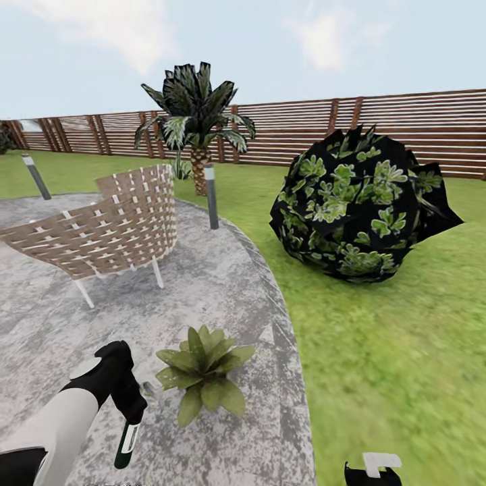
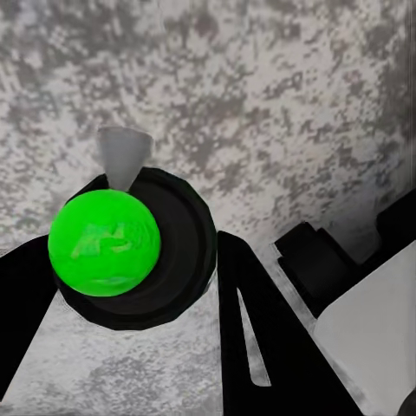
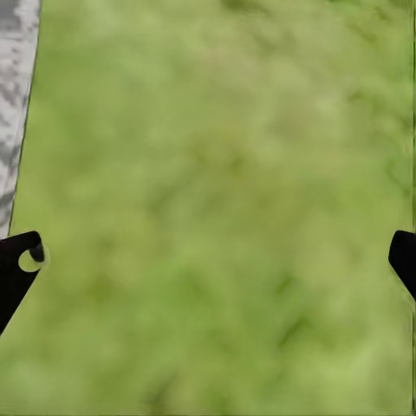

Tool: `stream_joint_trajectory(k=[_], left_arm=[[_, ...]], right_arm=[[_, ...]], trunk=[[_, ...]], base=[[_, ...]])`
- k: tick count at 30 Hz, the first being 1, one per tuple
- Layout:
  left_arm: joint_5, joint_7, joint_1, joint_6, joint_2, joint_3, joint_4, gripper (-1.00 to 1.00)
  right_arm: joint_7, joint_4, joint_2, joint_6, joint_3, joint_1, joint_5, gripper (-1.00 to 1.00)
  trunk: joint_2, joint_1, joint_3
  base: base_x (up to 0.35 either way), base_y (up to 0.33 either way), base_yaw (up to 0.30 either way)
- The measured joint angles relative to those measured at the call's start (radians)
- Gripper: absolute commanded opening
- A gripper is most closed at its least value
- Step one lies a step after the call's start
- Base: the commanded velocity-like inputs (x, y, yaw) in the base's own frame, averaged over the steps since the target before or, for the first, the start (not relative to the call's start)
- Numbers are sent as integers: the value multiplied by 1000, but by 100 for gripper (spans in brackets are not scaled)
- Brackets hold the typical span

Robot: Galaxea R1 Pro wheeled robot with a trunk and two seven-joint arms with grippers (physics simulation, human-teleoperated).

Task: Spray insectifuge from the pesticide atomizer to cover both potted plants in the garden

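Observation:
The pesticide atomizer (image 2: 178, 251) is a dark round bottle with a bright green ball on top and a grey nozzle. It sits between the two black fingers of my left gripper (image 2: 130, 260), which is shut on it. In the head view my left gripper (image 1: 129, 422) hangs low over the grey paving, just left of a potted plant (image 1: 202, 374), a low rosette of broad pointed leaves that hide its pot. The small grey nozzle (image 1: 150, 389) points toward that plant. My right gripper (image 3: 208, 260) is open above the grass, and it also shows at the bottom edge (image 1: 372, 471).
A woven chair (image 1: 115, 229) stands on the grey paved patio (image 1: 223, 283). Two bollard lamps (image 1: 211, 196) (image 1: 36, 177), a palm (image 1: 196, 128) and a big dark bush (image 1: 358, 202) lie beyond. Grass (image 1: 405, 351) stretches right to a wooden fence (image 1: 405, 128).

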State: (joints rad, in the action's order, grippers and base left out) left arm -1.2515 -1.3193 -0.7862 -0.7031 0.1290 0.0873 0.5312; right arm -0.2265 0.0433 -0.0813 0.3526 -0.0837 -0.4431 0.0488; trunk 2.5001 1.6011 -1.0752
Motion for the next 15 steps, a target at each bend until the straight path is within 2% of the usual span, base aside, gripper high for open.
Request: stream_joint_trajectory(k=[6, 9, 15], left_arm=[[0, 5, 10, 0, 2, 6, 42, -100], [1, 83, 22, 1, 23, 8, 36, -100], [13, 104, 23, -2, 25, 12, 30, -100]], right_arm=[[0, 2, 0, 1, 1, 0, 1, 100], [0, 2, 0, 1, 1, 0, 1, 100], [0, 2, 1, 1, 0, 0, 1, 100]], trunk=[[0, 0, 0], [0, 0, 0], [0, 0, 0]], base=[[-83, -212, 18], [-28, -22, 8], [-2, -2, 222]])
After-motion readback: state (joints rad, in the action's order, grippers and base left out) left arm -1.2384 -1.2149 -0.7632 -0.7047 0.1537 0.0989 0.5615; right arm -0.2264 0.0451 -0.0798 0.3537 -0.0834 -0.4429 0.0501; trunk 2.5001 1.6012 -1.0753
